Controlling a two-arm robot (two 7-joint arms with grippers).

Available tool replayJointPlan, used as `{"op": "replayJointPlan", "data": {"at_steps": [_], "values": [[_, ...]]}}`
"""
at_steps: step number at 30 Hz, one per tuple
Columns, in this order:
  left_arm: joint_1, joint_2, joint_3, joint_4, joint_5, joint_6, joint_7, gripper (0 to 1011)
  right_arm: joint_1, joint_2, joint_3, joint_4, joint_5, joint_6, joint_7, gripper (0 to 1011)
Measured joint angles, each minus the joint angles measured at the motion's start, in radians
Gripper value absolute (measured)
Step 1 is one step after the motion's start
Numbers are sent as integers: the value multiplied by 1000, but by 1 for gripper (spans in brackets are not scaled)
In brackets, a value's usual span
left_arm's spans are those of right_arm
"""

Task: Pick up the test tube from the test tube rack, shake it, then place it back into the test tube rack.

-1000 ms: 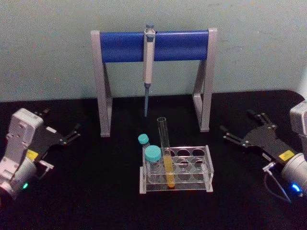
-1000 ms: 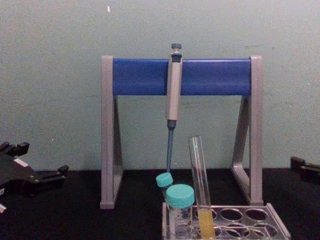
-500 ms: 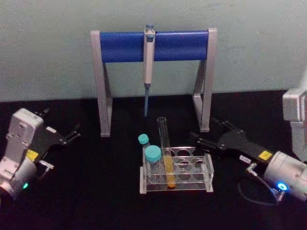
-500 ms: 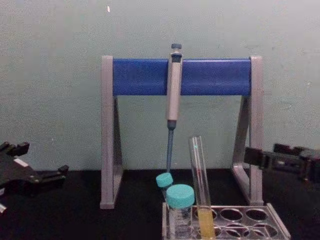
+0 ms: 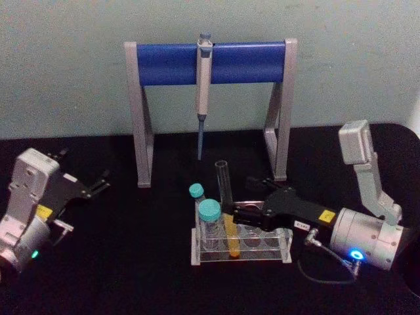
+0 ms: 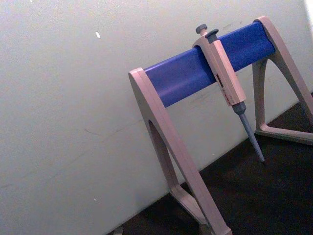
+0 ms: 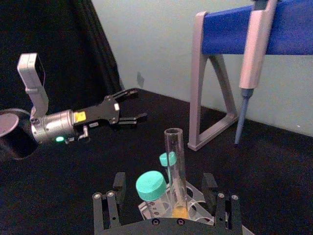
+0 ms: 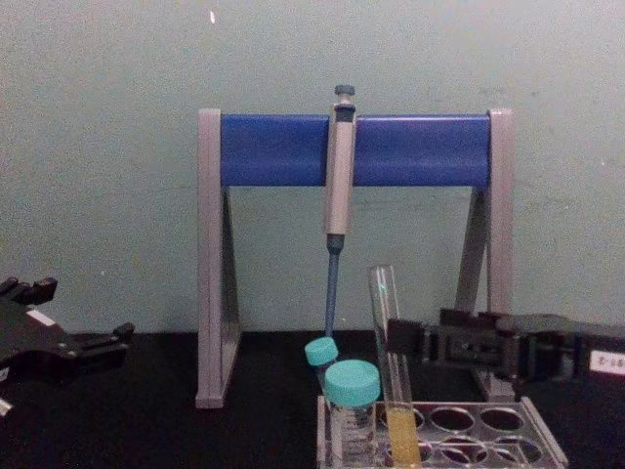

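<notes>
My right gripper (image 5: 236,211), fingers open, flanks the test tube (image 5: 224,187) standing near the left end of the test tube rack (image 5: 279,254). Closing off-centre could tilt it into the 2 vials (image 5: 209,211). My left gripper (image 5: 100,184) idles open by the left edge of the table (image 5: 131,269).

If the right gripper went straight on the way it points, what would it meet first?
Probably the test tube: it stands in the test tube rack, between the right gripper's open fingers and slightly ahead.

Clear test tube (image 5: 224,188) with yellow-orange liquid leans slightly in clear rack (image 5: 284,245).
</notes>
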Motion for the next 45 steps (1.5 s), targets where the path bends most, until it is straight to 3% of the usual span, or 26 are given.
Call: {"op": "replayJointPlan", "data": {"at_steps": [8,19,36,45], "values": [[0,0,0,0,0,0,0,1001,53,-20,-48,50,-35,0,4,1000],[0,0,0,0,0,0,0,1001,112,-53,-81,121,-75,-10,12,1000],[0,0,0,0,0,0,0,1001,127,-66,-89,146,-116,-23,14,1000],[0,0,0,0,0,0,0,1001,127,-66,-88,146,-115,-22,13,1000]]}}
